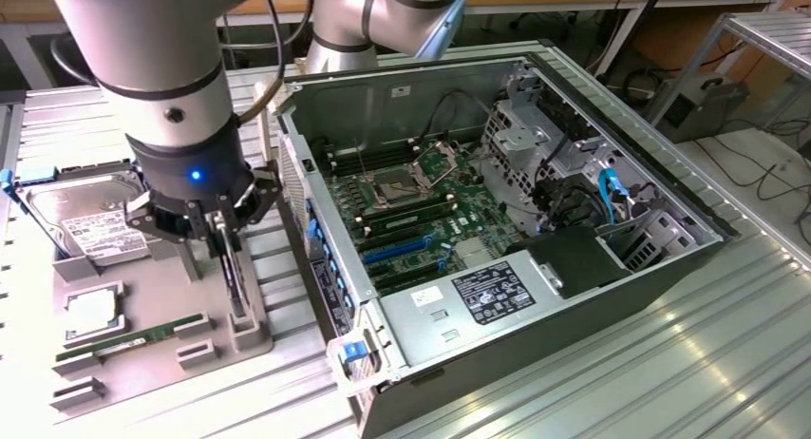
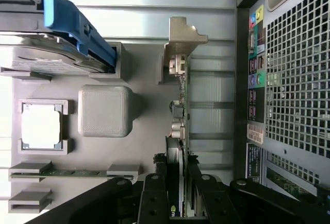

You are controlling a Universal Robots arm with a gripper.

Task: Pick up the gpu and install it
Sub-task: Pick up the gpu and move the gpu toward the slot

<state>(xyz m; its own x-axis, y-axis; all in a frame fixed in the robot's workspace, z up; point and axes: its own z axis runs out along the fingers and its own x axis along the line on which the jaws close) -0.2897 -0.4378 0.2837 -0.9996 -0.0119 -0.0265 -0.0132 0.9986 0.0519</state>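
Note:
The gpu (image 1: 235, 279) hangs on edge in my gripper over the grey holder tray (image 1: 152, 277), at the exterior view's left of the open computer case (image 1: 380, 106). In the wrist view the gpu (image 2: 178, 126) appears edge-on, with its silver end bracket (image 2: 180, 41) at the far end against a holder post. My gripper (image 1: 223, 238) has come down over the card. Its black fingers (image 2: 154, 193) press in on both faces of the card, so the gripper (image 2: 177, 185) is shut on it. The card is being lifted out of the holder.
On the tray lie a hard drive (image 1: 89, 220) with a blue clip (image 2: 77, 26), a square processor (image 1: 95, 309) and a narrow memory stick (image 1: 133, 336). The motherboard (image 1: 419, 211) with blue slots lies exposed inside the case. The case's perforated rear panel (image 2: 296, 80) stands close beside the card.

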